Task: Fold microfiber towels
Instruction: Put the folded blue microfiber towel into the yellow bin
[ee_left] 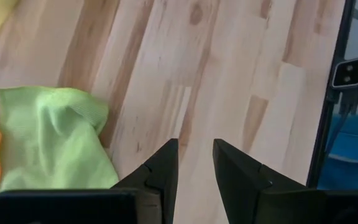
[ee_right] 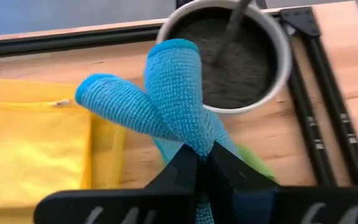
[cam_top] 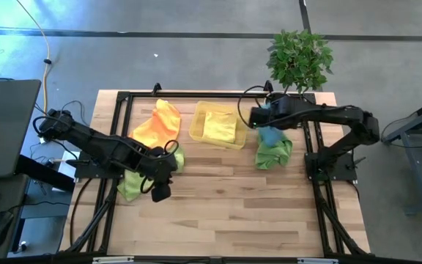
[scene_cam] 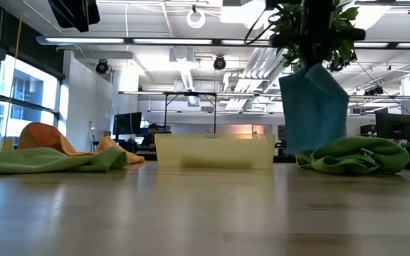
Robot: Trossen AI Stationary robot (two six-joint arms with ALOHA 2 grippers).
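The right gripper (ee_right: 199, 163) is clamped on the teal blue towel (ee_right: 166, 106), its two dark fingers pressed together with the cloth bunched between them and two rounded folds sticking out past the tips. In the low view the same towel (scene_cam: 313, 107) hangs clear of the table, right of centre, above the crumpled light green towel (scene_cam: 354, 155). From above, the right arm reaches in from the right edge toward the upper middle of the frame, its gripper (cam_top: 264, 117) just right of the yellow tray (cam_top: 196, 126) and below the potted plant (cam_top: 299, 57). A yellow towel (cam_top: 220, 126) lies in the tray.

The left gripper (ee_left: 194, 163) stands partly open with a narrow gap between its fingers, holding nothing, over bare wood of the table (ee_left: 241, 81). A second light green towel (ee_left: 51, 140) lies just beside it, at the lower left of the left wrist view. In the high view the left arm stretches from the left edge toward the lower centre, its gripper (cam_top: 160, 192) at the edge of that green towel (cam_top: 132, 185). The orange towel (cam_top: 156, 125) lies spread in the upper left part of the table, left of the tray.
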